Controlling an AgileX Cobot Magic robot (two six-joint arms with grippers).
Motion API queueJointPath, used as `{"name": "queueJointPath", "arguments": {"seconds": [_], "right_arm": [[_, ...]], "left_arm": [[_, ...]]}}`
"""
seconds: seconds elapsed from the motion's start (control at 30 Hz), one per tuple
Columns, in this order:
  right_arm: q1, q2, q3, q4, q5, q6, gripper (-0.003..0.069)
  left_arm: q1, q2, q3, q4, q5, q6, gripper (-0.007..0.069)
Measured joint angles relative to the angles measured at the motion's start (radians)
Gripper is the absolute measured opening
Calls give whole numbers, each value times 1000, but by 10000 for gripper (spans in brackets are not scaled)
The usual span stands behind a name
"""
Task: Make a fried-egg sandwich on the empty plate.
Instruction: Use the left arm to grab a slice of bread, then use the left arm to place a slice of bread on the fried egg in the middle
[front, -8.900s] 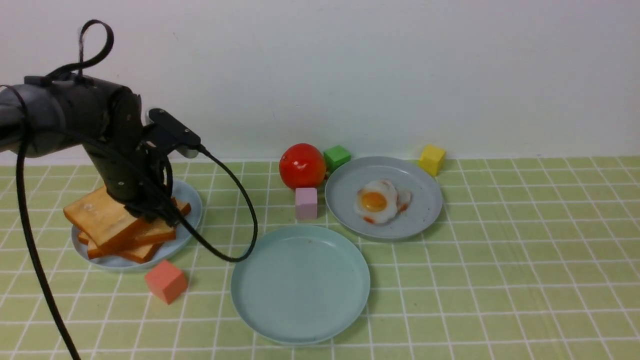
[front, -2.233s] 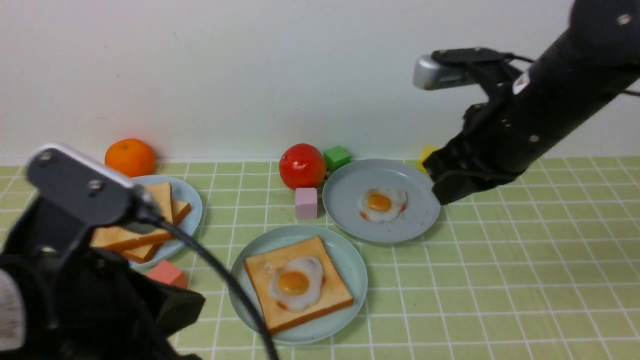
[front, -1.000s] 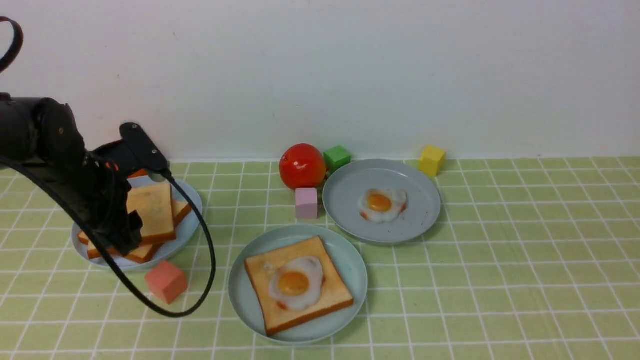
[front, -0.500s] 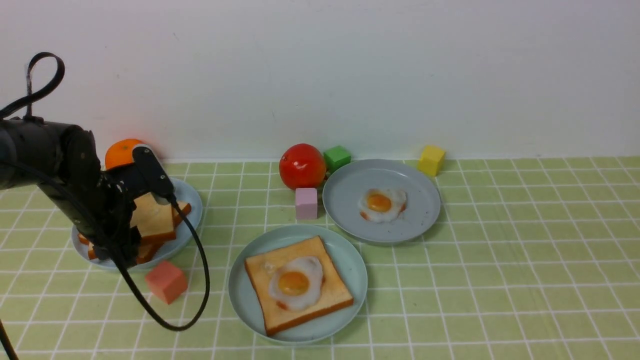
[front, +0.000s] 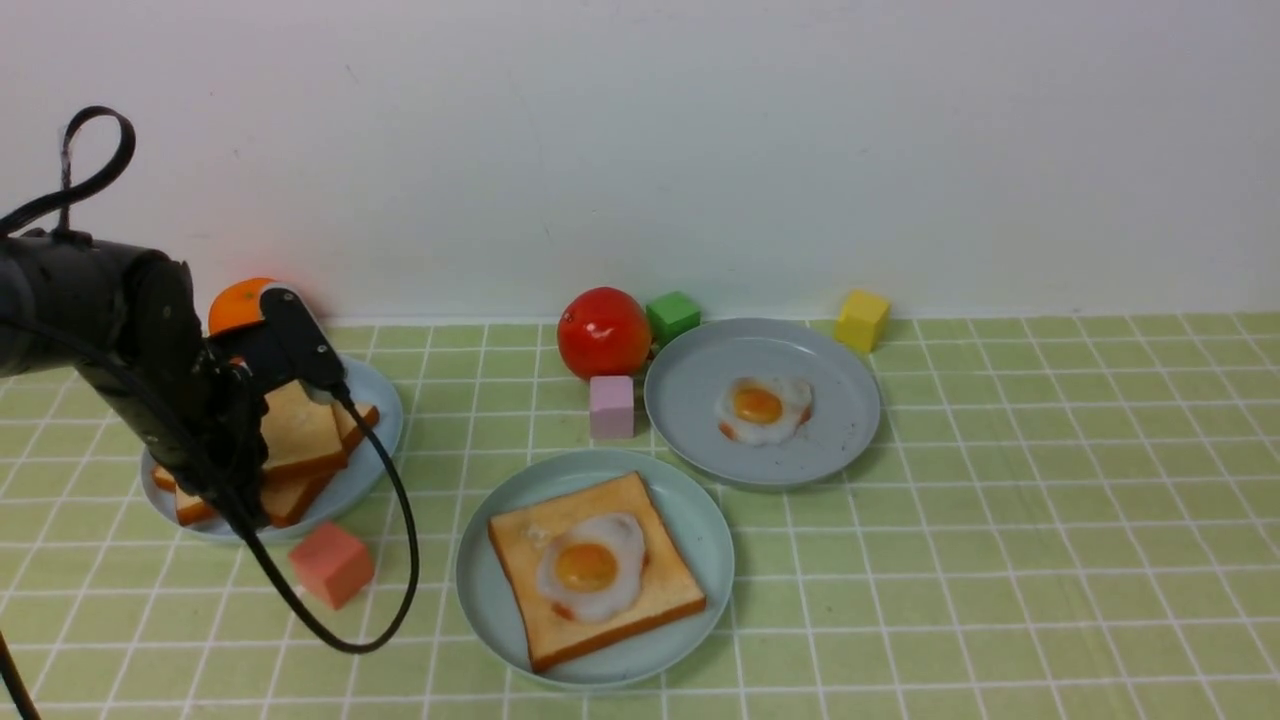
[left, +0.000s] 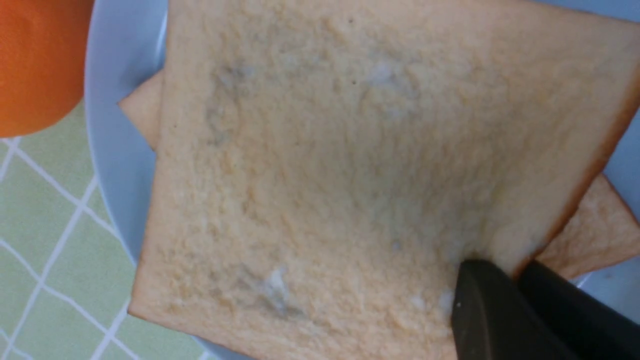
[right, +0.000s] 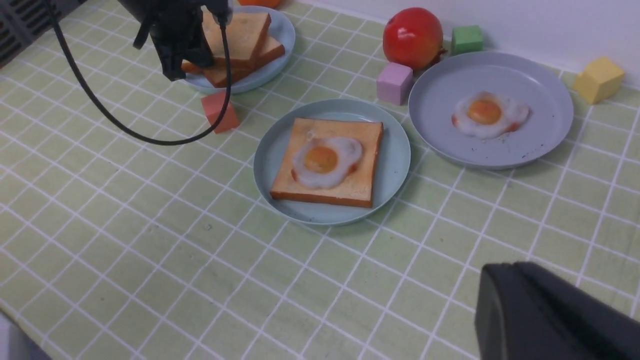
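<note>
From the front, the left hand (front: 240, 475) is reaching down onto the toast stack (front: 300, 445) on the light blue plate (front: 382, 428) at the left of the bench (front: 1000, 560). The arm's dark bulk is covering the stack's left half and the fingertips, so the grip is not showing here. An orange (front: 238, 300) is peeking out behind the arm, mostly hidden. A red cube (front: 332, 563) is sitting just in front of that plate. In the middle, the mint-green plate (front: 478, 600) is carrying one toast slice (front: 520, 555) with the fried egg (front: 590, 570) lying on its face. Behind it to the right, the grey-blue plate (front: 830, 440) is holding a smaller egg (front: 763, 408). A tomato (front: 603, 332), a green cube (front: 673, 316) and a pink cube (front: 612, 406) are standing by its left rim, and a yellow cube (front: 862, 318) by its far right rim.

In the left wrist view the top slice (left: 325, 175) is filling nearly the whole frame. Two black fingers (left: 480, 310), cut off by the frame, are pinching its crust edge between them. A lower slice (left: 595, 240) is poking out from underneath.

In the right wrist view the right hand (right: 550, 310) is showing only as a dark block cut off at the corner. I cannot tell whether it is open or closed. It is hanging well apart from all three plates.
</note>
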Motion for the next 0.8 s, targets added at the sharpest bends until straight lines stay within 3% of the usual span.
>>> {"name": "queueJointPath", "arguments": {"seconds": [0.17,0.3,0.5,0.67,0.8], "right_arm": [[0,0,0,0,3,0,31],[0,0,0,-7,10,0,31],[0,0,0,-20,54,0,32],[0,0,0,-24,92,0,32],[0,0,0,-26,117,0,33]], "left_arm": [[-37,-86,3,4,40,-64,17],[-124,-186,3,-30,58,-250,17],[-393,-257,3,-32,171,-544,17],[-590,-240,3,-3,200,-593,17],[-667,-198,3,37,193,-598,17]]}}
